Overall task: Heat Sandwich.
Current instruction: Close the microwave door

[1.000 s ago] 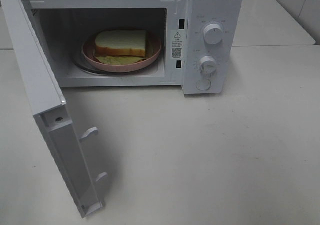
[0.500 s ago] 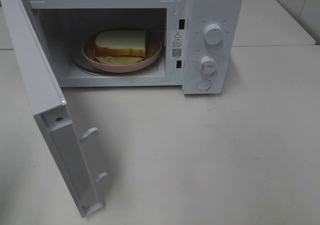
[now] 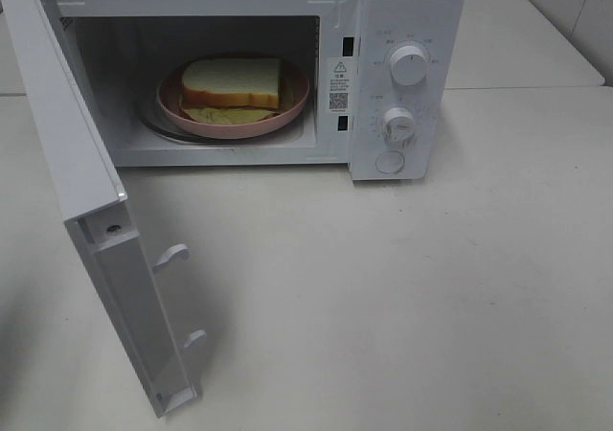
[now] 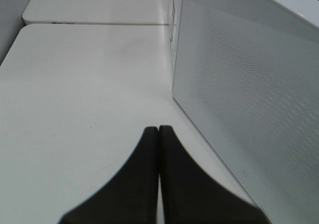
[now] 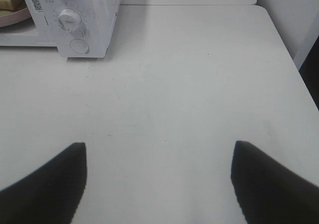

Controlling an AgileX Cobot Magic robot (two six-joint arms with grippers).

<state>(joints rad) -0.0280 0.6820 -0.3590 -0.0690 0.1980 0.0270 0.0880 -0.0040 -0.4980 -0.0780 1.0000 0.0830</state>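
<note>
Exterior high view shows the tan-crusted sandwich with yellow-green filling [image 3: 232, 88] on a round pink plate [image 3: 287, 115] inside the boxy white microwave [image 3: 407, 14], so loading looks done. Its white door [image 3: 72, 153] hangs open; shutting it and setting the round dials [image 3: 409, 65] remain. The left gripper [image 4: 158, 134], pressed together and empty, sits beside the door; the right gripper [image 5: 159, 147] is spread.

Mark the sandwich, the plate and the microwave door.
sandwich [image 3: 232, 79]: exterior high view, on the top bread slice.
plate [image 3: 239, 129]: exterior high view, on its front rim.
door [image 3: 134, 292]: exterior high view, on the inner face of the open door.
</note>
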